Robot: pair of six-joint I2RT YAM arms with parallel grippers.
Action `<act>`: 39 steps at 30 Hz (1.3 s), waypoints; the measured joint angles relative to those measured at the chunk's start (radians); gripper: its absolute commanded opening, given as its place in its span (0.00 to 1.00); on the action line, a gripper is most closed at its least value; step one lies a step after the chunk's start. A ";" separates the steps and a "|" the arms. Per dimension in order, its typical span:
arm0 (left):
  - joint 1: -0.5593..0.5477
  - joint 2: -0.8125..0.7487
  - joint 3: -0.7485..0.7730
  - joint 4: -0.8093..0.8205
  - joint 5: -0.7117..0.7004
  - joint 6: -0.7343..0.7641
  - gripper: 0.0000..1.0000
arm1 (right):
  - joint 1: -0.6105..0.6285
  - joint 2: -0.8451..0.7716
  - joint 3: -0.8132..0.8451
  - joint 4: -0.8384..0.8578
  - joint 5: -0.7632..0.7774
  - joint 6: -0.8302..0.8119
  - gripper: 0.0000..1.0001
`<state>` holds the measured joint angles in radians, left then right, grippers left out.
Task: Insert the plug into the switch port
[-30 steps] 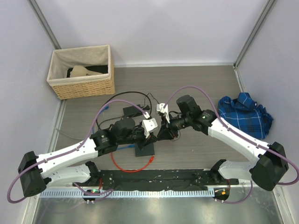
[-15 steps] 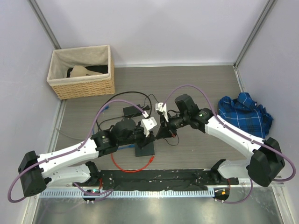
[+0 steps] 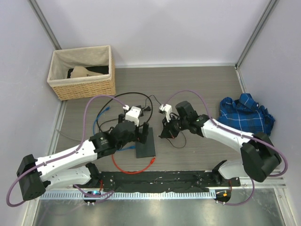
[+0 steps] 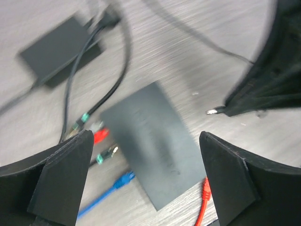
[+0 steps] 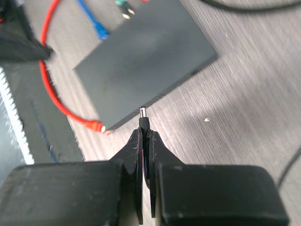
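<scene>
Over the last 1 s the left gripper [image 4: 146, 141] has come down a little over the switch [image 5: 141, 66] and hangs above it, fingers apart. The right gripper [image 5: 145, 139] is clamped on the plug [image 5: 144, 117], its tip just short of the switch's edge ahead. Alignment comes next, then a straight push. The port, probably in that shadowed edge, is not visible.

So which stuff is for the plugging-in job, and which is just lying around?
For the job:
- the plug, pinched in the right gripper
- the switch

Just lying about:
- red cable
- blue cable
- basket
- blue cloth
</scene>
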<state>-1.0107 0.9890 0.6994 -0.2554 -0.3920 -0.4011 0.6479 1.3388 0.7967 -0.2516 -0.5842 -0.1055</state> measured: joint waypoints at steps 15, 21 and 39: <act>0.070 0.296 0.008 -0.131 -0.091 -0.362 1.00 | 0.042 0.183 -0.174 0.331 0.079 0.264 0.01; 0.070 0.359 0.031 -0.147 -0.089 -0.377 1.00 | 0.112 0.200 -0.186 0.404 0.087 0.317 0.01; 0.110 0.338 0.042 -0.176 -0.128 -0.327 1.00 | 0.210 0.223 -0.200 0.597 0.138 0.341 0.01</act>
<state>-0.9005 1.3270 0.7418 -0.4313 -0.5201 -0.7277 0.8577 1.5620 0.5972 0.3450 -0.4465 0.2356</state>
